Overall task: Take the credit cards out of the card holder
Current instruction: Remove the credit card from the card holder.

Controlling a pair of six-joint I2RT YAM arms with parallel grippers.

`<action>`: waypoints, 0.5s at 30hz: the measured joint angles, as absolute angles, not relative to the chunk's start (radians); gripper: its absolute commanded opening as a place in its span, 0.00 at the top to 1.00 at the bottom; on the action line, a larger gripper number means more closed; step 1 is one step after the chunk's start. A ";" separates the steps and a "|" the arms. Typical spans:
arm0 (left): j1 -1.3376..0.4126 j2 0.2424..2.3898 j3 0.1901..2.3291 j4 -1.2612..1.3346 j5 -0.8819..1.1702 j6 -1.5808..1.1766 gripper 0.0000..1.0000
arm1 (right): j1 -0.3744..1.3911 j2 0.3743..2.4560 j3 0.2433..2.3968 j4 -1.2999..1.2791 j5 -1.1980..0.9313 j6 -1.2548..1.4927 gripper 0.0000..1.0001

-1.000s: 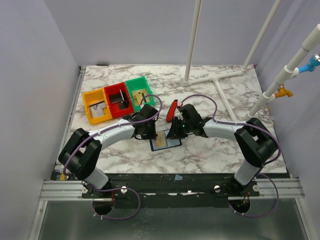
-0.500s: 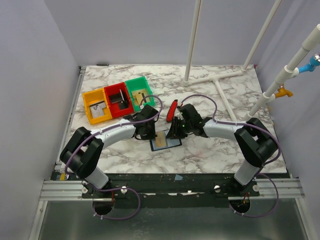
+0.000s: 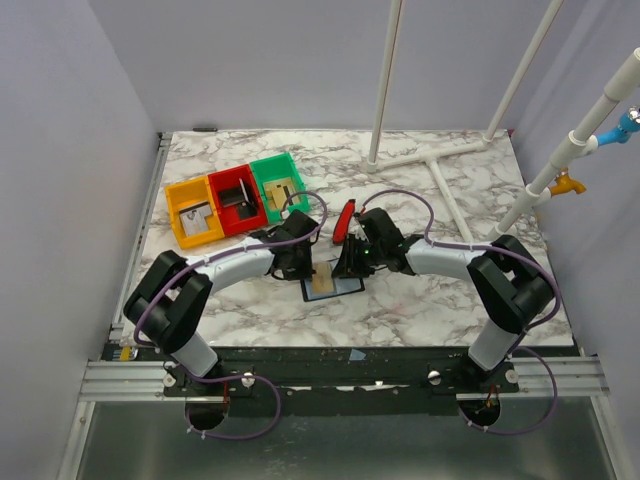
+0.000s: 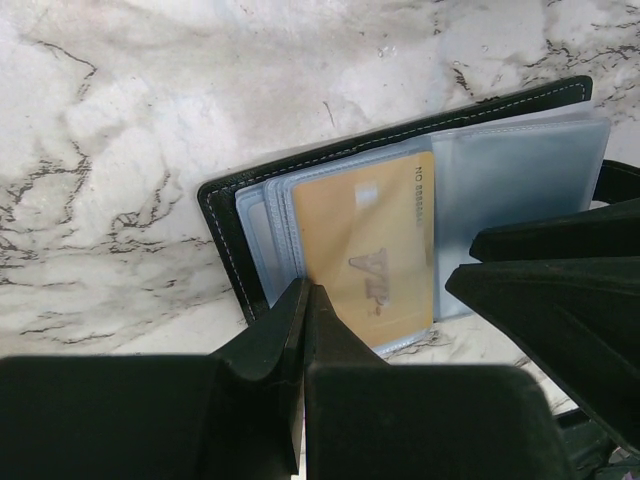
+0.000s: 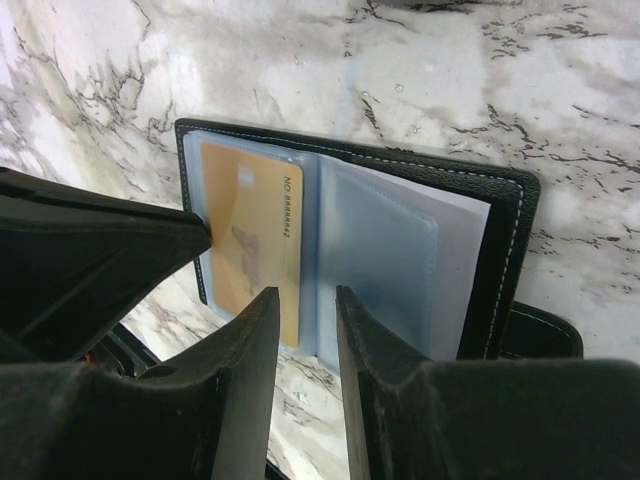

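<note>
The card holder (image 3: 345,285) lies open on the marble, black with bluish-grey pockets (image 5: 390,265). One tan-gold credit card (image 4: 365,250) sits in its pocket on the holder's left half (image 5: 250,240). My left gripper (image 4: 303,290) is shut, and its tip rests at the near edge of that card's pocket with nothing between the jaws. In the top view it (image 3: 300,268) stands at the holder's left side. My right gripper (image 5: 307,295) is open by a narrow gap over the holder's centre fold, holding nothing. It (image 3: 352,265) sits with one finger on each side of that fold.
Orange (image 3: 195,222), red (image 3: 238,200) and green (image 3: 280,185) bins stand in a row at the back left. A red-and-black tool (image 3: 345,220) lies just behind the grippers. White pipes (image 3: 440,170) rise from the back right of the table.
The left arm's elbow has shifted slightly. Both grippers and the card holder stay where they were.
</note>
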State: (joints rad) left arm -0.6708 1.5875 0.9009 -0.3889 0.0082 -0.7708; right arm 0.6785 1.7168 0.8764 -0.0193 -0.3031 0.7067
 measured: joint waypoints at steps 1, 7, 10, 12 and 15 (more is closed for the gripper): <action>-0.672 1.589 0.901 -0.387 0.008 -0.771 1.00 | 0.678 1.717 0.876 -0.015 -0.303 0.707 0.67; -0.685 1.596 0.905 -0.374 0.009 -0.772 1.00 | 0.678 1.719 0.876 0.004 -0.306 0.707 0.67; -0.690 1.602 0.909 -0.368 0.009 -0.772 1.00 | 0.678 1.728 0.876 0.011 -0.310 0.710 0.67; -0.691 1.603 0.910 -0.366 0.009 -0.772 1.00 | 0.678 1.734 0.872 0.018 -0.313 0.715 0.67; -0.691 1.603 0.910 -0.366 0.008 -0.772 1.00 | 0.669 1.736 0.859 0.031 -0.324 0.720 0.67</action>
State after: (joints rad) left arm -0.6914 1.6032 0.9100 -0.3664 0.0082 -0.7715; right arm 0.6693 1.7355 0.8585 0.0307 -0.3237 0.7197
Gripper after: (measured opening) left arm 0.009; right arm 0.329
